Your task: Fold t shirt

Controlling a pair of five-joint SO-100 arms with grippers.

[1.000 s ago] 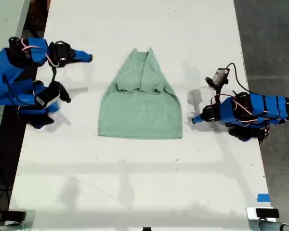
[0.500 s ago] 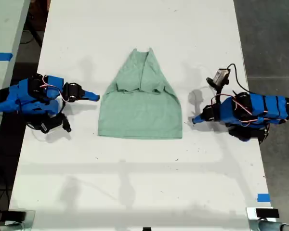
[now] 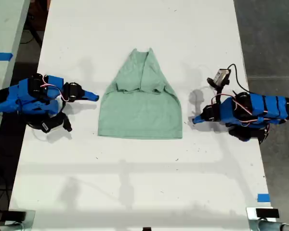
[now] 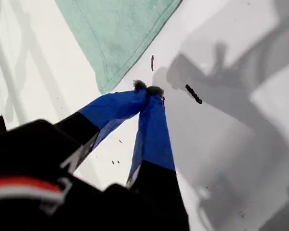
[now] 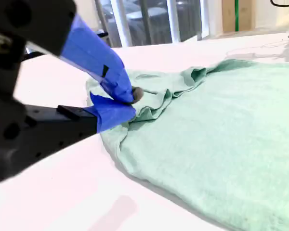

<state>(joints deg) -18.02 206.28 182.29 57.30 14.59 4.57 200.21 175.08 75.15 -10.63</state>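
Only one arm moved since before — t shirt [image 3: 139,103] half-folded on table [image 3: 135,183]; my first hand [image 4: 149,91], my second hand [image 5: 127,103] both closed, empty.

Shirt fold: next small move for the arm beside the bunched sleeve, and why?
Probably open my second pincer and ease it onto the near edge of the pale mint-green cloth t-shirt: its jaws look shut and empty, just short of the bunched sleeve. My first pincer is also shut, off the hem corner.

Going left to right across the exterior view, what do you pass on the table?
My second gripper → the t shirt → my first gripper, all on the white table.
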